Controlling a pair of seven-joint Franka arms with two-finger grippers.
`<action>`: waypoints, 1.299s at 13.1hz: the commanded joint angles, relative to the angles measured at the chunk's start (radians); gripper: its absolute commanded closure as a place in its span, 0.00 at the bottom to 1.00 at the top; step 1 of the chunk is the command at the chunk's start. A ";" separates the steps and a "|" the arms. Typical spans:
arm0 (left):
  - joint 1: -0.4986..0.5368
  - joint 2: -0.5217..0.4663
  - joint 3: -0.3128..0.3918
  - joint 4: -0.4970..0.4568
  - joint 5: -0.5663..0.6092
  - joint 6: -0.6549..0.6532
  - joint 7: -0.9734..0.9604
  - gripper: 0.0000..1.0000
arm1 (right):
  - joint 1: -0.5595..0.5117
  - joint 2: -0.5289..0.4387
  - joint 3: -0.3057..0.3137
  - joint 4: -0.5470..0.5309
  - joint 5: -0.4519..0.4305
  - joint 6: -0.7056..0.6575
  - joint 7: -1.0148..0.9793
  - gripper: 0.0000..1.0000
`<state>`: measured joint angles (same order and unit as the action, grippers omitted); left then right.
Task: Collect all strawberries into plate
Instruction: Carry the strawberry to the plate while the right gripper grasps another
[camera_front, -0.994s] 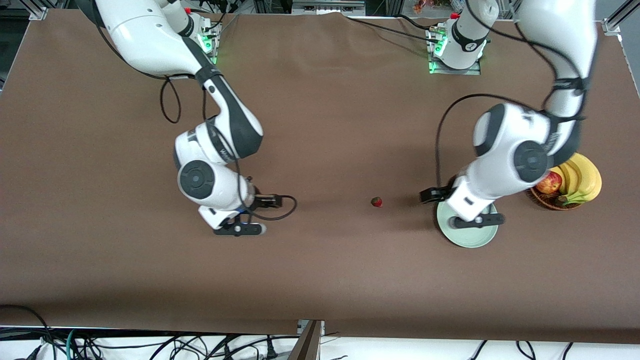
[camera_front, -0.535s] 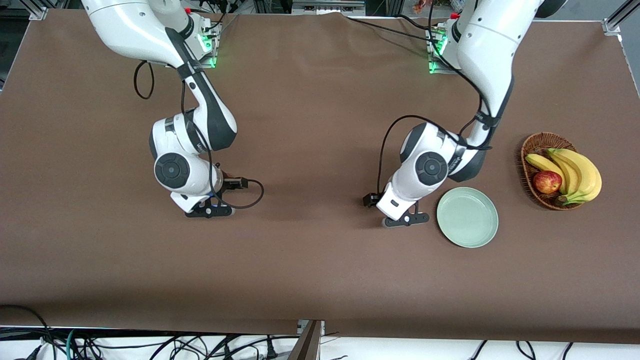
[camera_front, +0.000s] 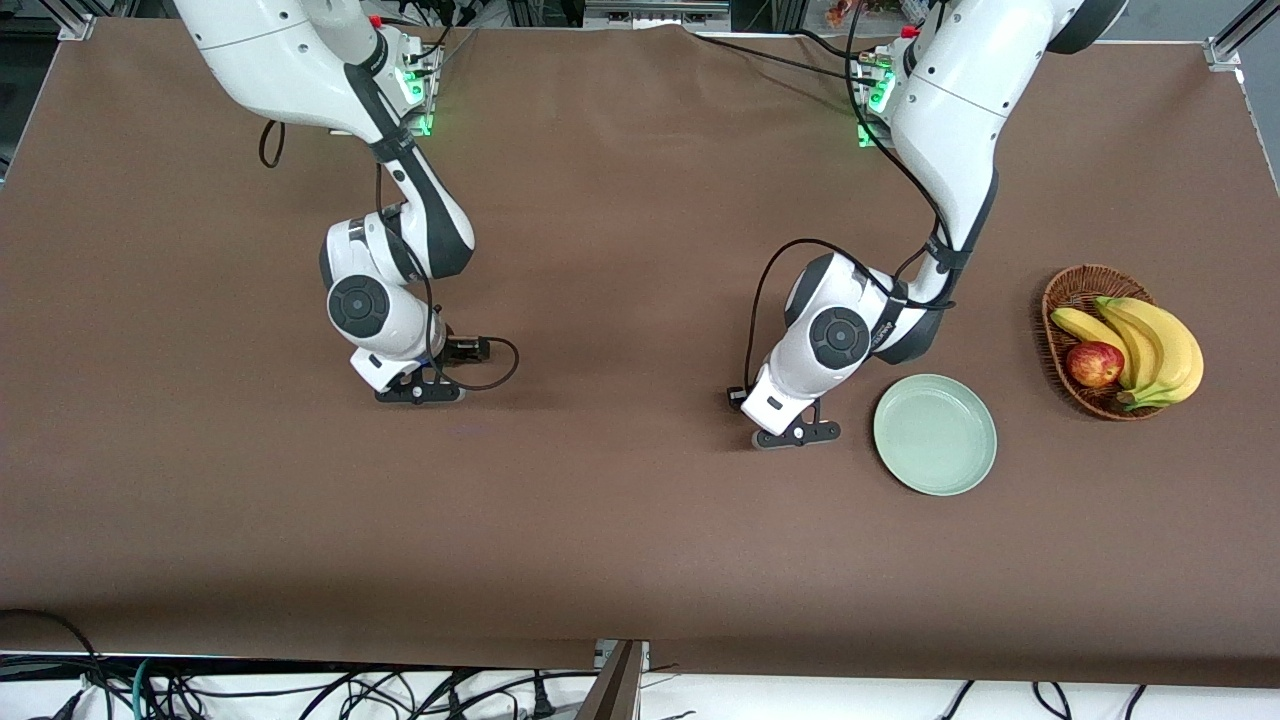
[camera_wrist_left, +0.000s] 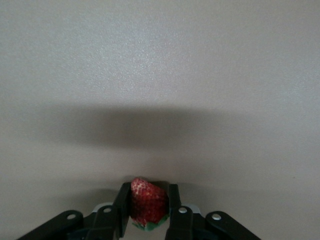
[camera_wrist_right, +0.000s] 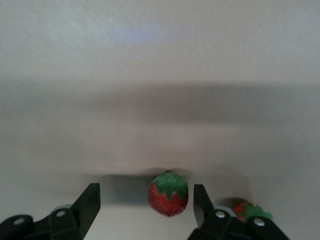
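While my left pincer (camera_wrist_left: 148, 212) grips one strawberry (camera_wrist_left: 147, 202) beside the plate (camera_front: 935, 434), my right pincer (camera_wrist_right: 146, 205) straddles another strawberry (camera_wrist_right: 168, 194), wide.

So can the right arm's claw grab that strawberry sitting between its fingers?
Probably yes. The right gripper stands open around the strawberry, with nothing between them.

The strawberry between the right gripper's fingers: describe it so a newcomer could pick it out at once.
Start at the right gripper, low over the brown table toward the right arm's end. Between its open fingers lies a strawberry, untouched. A second strawberry lies just outside one finger; the target is the one in the gap.
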<state>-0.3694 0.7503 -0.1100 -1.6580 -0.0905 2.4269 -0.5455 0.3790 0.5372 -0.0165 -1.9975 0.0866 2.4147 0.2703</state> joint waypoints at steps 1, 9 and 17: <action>-0.010 -0.040 0.018 -0.036 -0.002 -0.011 -0.013 0.79 | 0.008 -0.034 -0.005 -0.069 -0.011 0.053 0.001 0.27; 0.121 -0.132 0.085 0.095 0.432 -0.445 0.252 0.74 | 0.008 -0.036 -0.005 -0.061 -0.011 0.046 -0.006 0.80; 0.239 -0.042 0.076 0.081 0.411 -0.404 0.515 0.37 | 0.061 -0.026 0.010 0.095 0.007 -0.017 0.039 0.80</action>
<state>-0.1409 0.7012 -0.0206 -1.5813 0.3172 2.0218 -0.0566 0.4031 0.5172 -0.0109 -1.9549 0.0834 2.4404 0.2774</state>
